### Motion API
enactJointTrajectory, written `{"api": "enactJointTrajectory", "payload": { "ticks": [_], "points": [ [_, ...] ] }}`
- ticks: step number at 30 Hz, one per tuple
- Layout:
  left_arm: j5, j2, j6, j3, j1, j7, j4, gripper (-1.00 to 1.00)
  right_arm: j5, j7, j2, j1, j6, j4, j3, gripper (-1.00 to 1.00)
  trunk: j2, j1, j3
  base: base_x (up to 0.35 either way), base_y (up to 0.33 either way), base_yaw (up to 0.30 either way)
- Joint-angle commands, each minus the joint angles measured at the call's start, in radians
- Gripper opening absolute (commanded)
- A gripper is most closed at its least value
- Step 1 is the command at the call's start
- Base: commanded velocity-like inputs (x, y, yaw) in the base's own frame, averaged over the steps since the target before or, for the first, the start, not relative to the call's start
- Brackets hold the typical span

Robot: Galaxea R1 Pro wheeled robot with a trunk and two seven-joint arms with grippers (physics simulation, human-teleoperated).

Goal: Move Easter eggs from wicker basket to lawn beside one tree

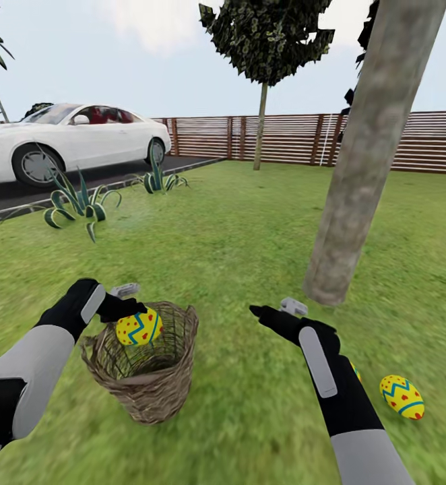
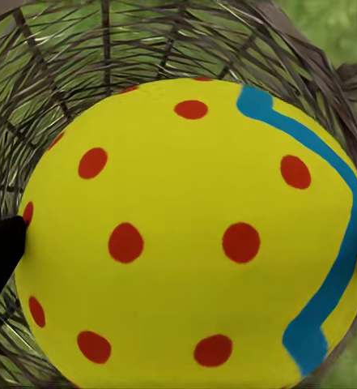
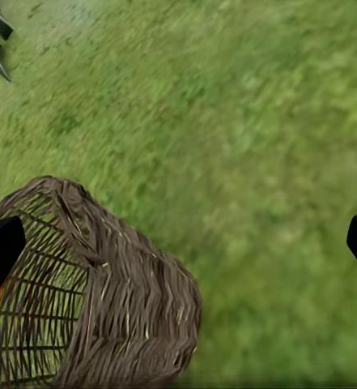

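a: what does the head view give you?

b: my left gripper [image 1: 130,311] sits over the mouth of the wicker basket [image 1: 157,384], clamped on an easter egg [image 1: 139,327], yellow with red dots and a blue zigzag. the egg is held at rim level, above the basket's hollow. the basket stands on the lawn [image 1: 236,229], a bit tilted. my right gripper [image 1: 270,311] hangs over bare grass between the basket and the tree [image 1: 368,155], whose thick grey-brown trunk rises just beyond it. a second egg [image 1: 401,396] lies on the grass to the right of my right forearm, near the trunk's foot. a sliver of yellow [image 1: 354,370] peeks out at the forearm's edge; i can't tell what it is. further off there's a white car [image 1: 68,141] on the driveway, spiky plants [image 1: 81,202] along its edge, a slat fence [image 1: 283,138] and a thin-trunked tree [image 1: 263,47].

a: and the left wrist view?

b: the egg [image 2: 194,235] is huge here, with my dark fingertips [image 2: 0,247] pressed on either side of it. behind it is the basket's weave [image 2: 105,49].

a: right wrist view?

b: the basket [image 3: 105,300] from outside, grass [image 3: 251,138] all around it. my two fingertips [image 3: 0,247] show at opposite edges, well apart, with nothing between them. a bit of red and yellow shows through the weave beside one tip.
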Motion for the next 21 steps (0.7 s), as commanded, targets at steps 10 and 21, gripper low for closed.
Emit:
{"api": "enactJointTrajectory", "payload": {
  "ticks": [10,21],
  "points": [
    [-0.005,0.001,0.005,-0.001,0.001,-0.006,-0.005,-1.0,-0.011,-0.011,0.001,-0.001,0.002,0.021,-0.003,1.0,0.002,-0.005,0.038,-0.234,0.0,0.0],
    [-0.006,0.001,0.009,-0.002,0.006,-0.004,-0.093,-1.0,-0.01,-0.01,0.002,-0.001,0.001,0.026,0.002,1.0,0.005,-0.01,0.08,-0.141,0.0,0.0]
  ]
}}
